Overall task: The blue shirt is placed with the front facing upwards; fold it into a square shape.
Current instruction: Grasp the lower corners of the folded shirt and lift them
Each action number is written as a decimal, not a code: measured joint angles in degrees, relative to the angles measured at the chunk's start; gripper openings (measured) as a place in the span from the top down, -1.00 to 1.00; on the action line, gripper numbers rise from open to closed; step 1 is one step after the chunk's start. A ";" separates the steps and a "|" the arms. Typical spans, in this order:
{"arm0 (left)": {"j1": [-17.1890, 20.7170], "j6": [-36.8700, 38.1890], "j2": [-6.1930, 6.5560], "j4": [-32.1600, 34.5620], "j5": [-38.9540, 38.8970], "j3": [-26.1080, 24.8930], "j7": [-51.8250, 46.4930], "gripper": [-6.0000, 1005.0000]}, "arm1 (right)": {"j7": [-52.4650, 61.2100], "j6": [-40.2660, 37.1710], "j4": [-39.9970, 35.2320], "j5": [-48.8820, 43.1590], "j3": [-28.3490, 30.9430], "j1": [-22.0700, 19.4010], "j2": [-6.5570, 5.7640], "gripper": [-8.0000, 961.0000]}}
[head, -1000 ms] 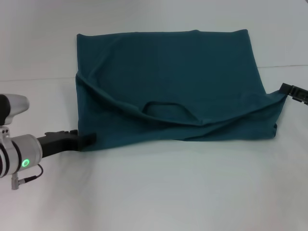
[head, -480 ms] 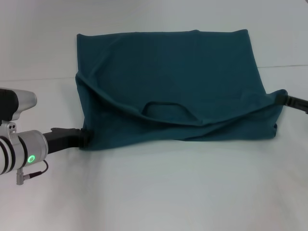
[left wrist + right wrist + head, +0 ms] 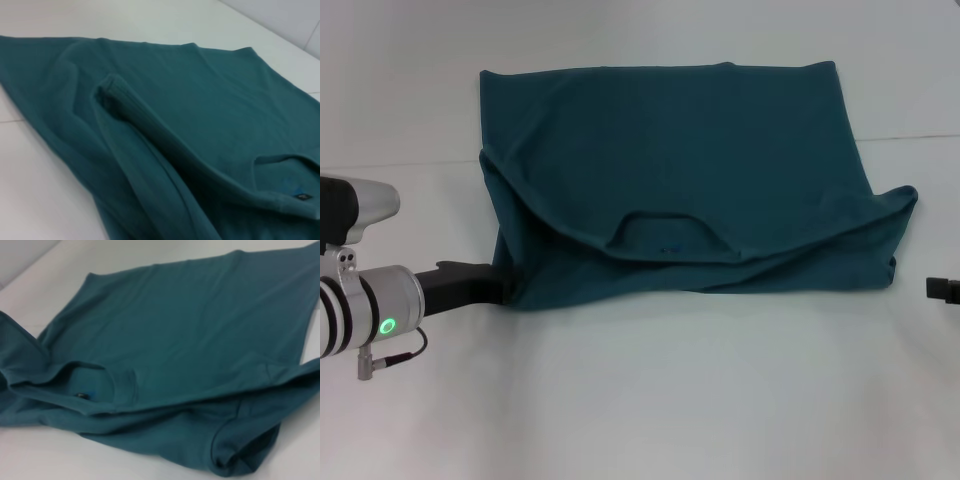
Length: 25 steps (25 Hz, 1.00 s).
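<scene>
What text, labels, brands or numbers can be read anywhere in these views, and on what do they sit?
No readable text in any view.
The blue shirt shows plain fabric; no print is visible as it lies folded.
Small dark label inside the collar: too small and blurred to read.
Left gripper arm: a lit green ring, with no characters.
Right gripper: no markings visible.

Head view. The blue shirt lies folded on the white table, collar at its near edge. Left gripper touches the shirt's near-left corner; right gripper sits apart, off its near-right corner.
</scene>
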 joint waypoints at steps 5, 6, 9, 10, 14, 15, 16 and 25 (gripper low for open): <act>0.29 1.67 -0.05 1.20 -0.74 0.00 -0.01 0.99 | -0.34 4.03 -0.29 -0.63 0.64 -0.14 1.93 -0.68; 0.28 1.83 -0.03 1.24 -0.87 0.00 -0.01 0.99 | -0.36 4.93 -0.20 -0.56 0.67 -0.15 2.31 -0.68; 0.12 2.05 -0.01 1.41 -1.00 0.06 -0.01 0.99 | -0.44 8.09 0.06 -0.46 0.56 0.14 3.59 -0.68; 0.07 2.09 0.00 1.44 -1.03 0.13 -0.01 0.99 | -0.48 9.00 0.11 -0.40 0.54 0.28 3.98 -0.68; -0.08 2.17 0.02 1.44 -1.04 0.25 -0.01 0.99 | -0.48 11.99 1.50 -0.21 0.22 1.17 4.78 -0.68; -0.13 2.18 0.03 1.44 -1.04 0.26 -0.01 0.99 | -0.49 12.57 2.38 -0.20 0.17 1.52 4.80 -0.68; -0.16 2.18 0.04 1.44 -1.04 0.27 -0.01 0.99 | -0.52 13.11 3.16 -0.20 0.17 1.85 4.79 -0.68; -0.22 2.84 0.11 1.53 -1.04 0.07 -0.01 0.99 | -0.68 17.10 6.98 -0.60 -0.40 4.02 4.52 -0.55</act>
